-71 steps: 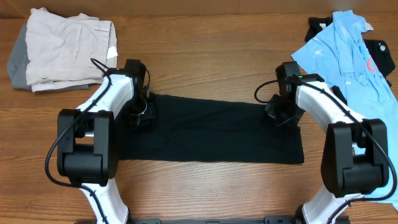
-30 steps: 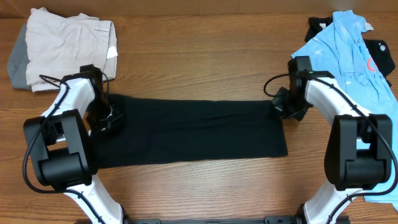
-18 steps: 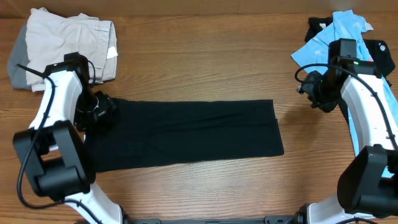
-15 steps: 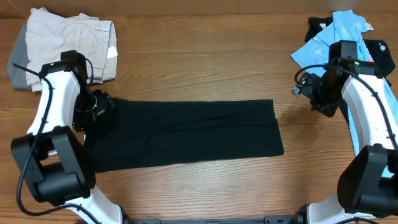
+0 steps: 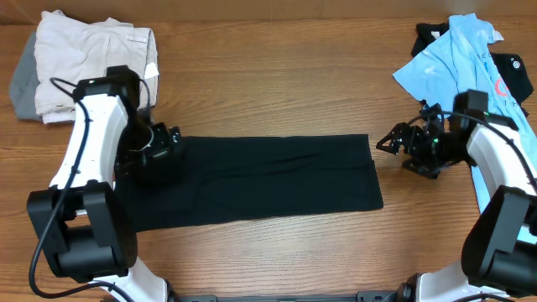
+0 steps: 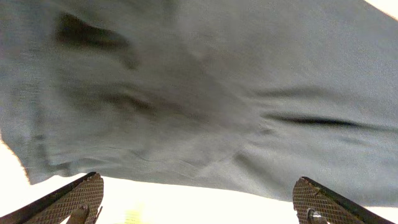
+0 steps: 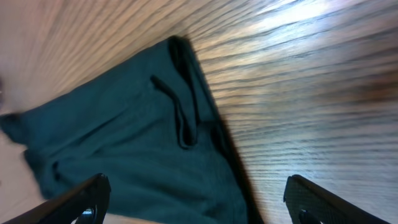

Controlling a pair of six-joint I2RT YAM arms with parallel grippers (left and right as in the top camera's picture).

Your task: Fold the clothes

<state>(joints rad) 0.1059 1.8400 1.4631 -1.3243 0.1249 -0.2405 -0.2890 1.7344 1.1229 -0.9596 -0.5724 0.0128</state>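
The clothes on hand are a black shirt (image 5: 268, 180), lying flat on the table as a long folded band. My left gripper (image 5: 174, 144) hovers over its left end, open. In the left wrist view the dark fabric (image 6: 205, 93) fills the upper part, and the left gripper (image 6: 199, 190) holds nothing. My right gripper (image 5: 388, 147) stands open just right of the shirt's right edge, apart from it. The right wrist view shows that edge (image 7: 149, 143) on the wood, with the right gripper (image 7: 198, 186) empty.
A beige folded garment (image 5: 92, 59) lies on a grey one (image 5: 23, 84) at the back left. At the back right a light blue polo (image 5: 466, 71) is draped over a black garment (image 5: 513, 71). Bare wood runs along the back and front.
Both grippers opened and let go of the shirt's ends. The left one moved right over the shirt's left end. The right one drew away to the right, then turned back toward the edge.
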